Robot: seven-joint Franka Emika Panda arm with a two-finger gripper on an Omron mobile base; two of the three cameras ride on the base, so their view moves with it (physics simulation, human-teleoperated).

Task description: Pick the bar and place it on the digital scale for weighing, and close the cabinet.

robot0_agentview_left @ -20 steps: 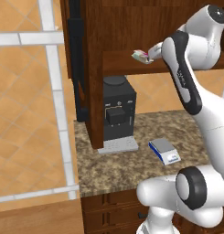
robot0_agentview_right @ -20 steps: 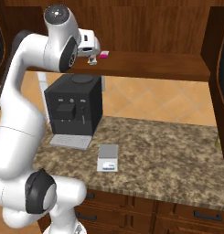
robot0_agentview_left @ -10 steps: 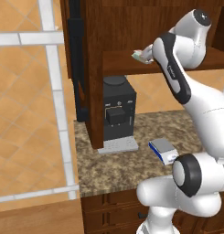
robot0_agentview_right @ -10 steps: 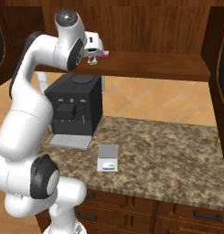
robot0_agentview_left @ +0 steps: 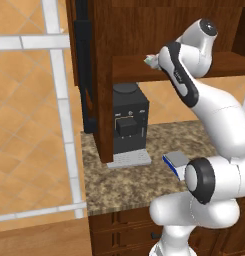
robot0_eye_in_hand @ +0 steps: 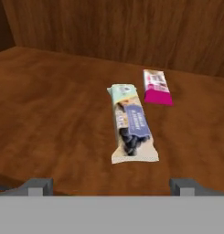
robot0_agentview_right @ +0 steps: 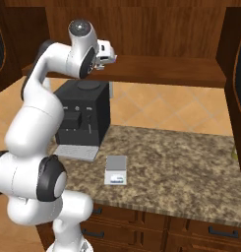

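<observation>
You had your gripper (robot0_eye_in_hand: 111, 183) spread wide and empty just above the bar (robot0_eye_in_hand: 130, 123), which lay flat on the cabinet (robot0_agentview_right: 156, 69) shelf beside a pink-and-white packet (robot0_eye_in_hand: 157, 87), so the digital scale (robot0_agentview_right: 116, 170) was bare and the doors open.

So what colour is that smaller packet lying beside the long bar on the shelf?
The smaller packet is pink and white, clearest in the hand view.

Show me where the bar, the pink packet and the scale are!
bar (robot0_eye_in_hand: 131, 125), hand view, middle of its wrapper.
pink packet (robot0_eye_in_hand: 157, 87), hand view, its middle, beside the bar on the shelf.
scale (robot0_agentview_right: 116, 168), right base view, grey top plate.
</observation>
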